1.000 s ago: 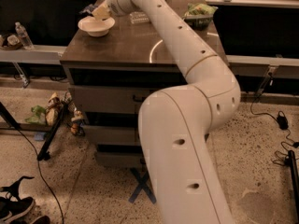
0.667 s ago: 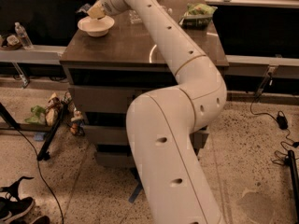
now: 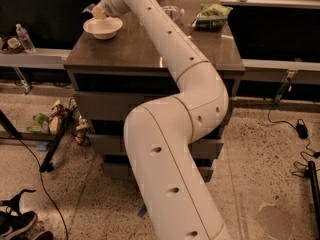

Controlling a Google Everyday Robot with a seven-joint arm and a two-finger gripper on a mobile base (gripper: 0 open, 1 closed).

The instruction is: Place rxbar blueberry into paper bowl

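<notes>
The paper bowl (image 3: 103, 28) is off-white and stands on the far left corner of the dark table (image 3: 135, 51). My gripper (image 3: 97, 11) hangs just above the bowl's far rim, at the end of my long white arm (image 3: 172, 49), which reaches across the table from the lower right. The rxbar blueberry does not show clearly. A small dark shape sticks out at the gripper's left side, and I cannot tell whether it is the bar. The inside of the bowl looks pale, and its far part is hidden by the gripper.
A green crinkled snack bag (image 3: 211, 15) lies at the table's far right, and a clear plastic bottle (image 3: 173, 12) lies behind my arm. Another bottle (image 3: 25, 38) stands on the left ledge. Litter, a stand leg, cables and shoes (image 3: 17, 221) are on the floor.
My arm's elbow and lower links have swung left and toward the camera. The gripper has stayed over the bowl, shifting slightly left. The bowl has not moved.
</notes>
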